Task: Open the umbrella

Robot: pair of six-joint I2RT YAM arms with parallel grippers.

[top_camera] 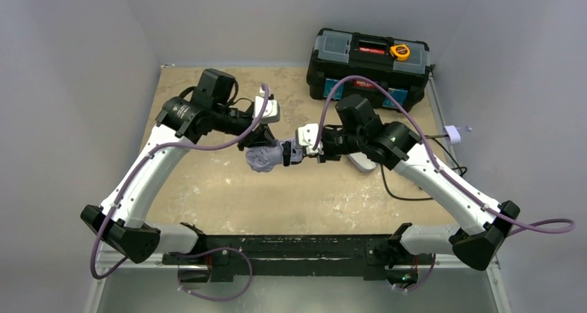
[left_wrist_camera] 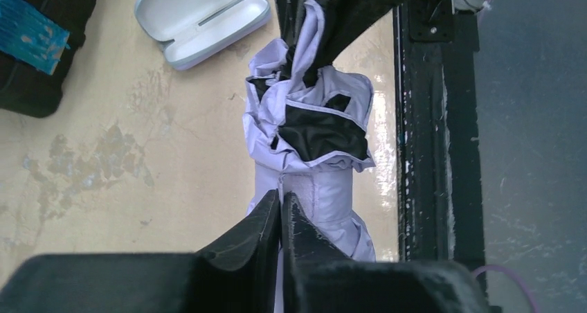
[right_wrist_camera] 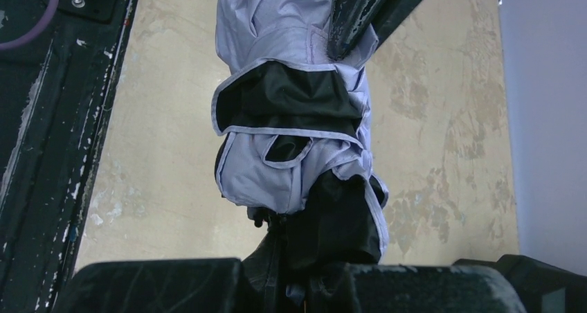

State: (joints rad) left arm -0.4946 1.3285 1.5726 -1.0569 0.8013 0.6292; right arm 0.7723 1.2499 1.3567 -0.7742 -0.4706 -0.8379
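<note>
The umbrella [top_camera: 266, 158] is folded and bunched up. It hangs in the air over the middle of the table [top_camera: 277, 206], stretched between the two claws. The left claw [left_wrist_camera: 280, 201] has its fingers [left_wrist_camera: 263, 230] drawn almost fully together partway along the bundle, with only a thin slit between them, pinching a sliver of lavender cloth. The right claw [top_camera: 296, 154] is pressed tight on one end, where twisted black and lavender cloth runs in between its fingers. Folds of black lining show through the pale outer cloth along the bundle. A pale glasses case [left_wrist_camera: 201, 19] lies open on the table toward the right edge, partly under the right arm. A black toolbox [top_camera: 370, 64] stands at the far right corner with a yellow tape measure [top_camera: 400, 50] on its lid.
</note>
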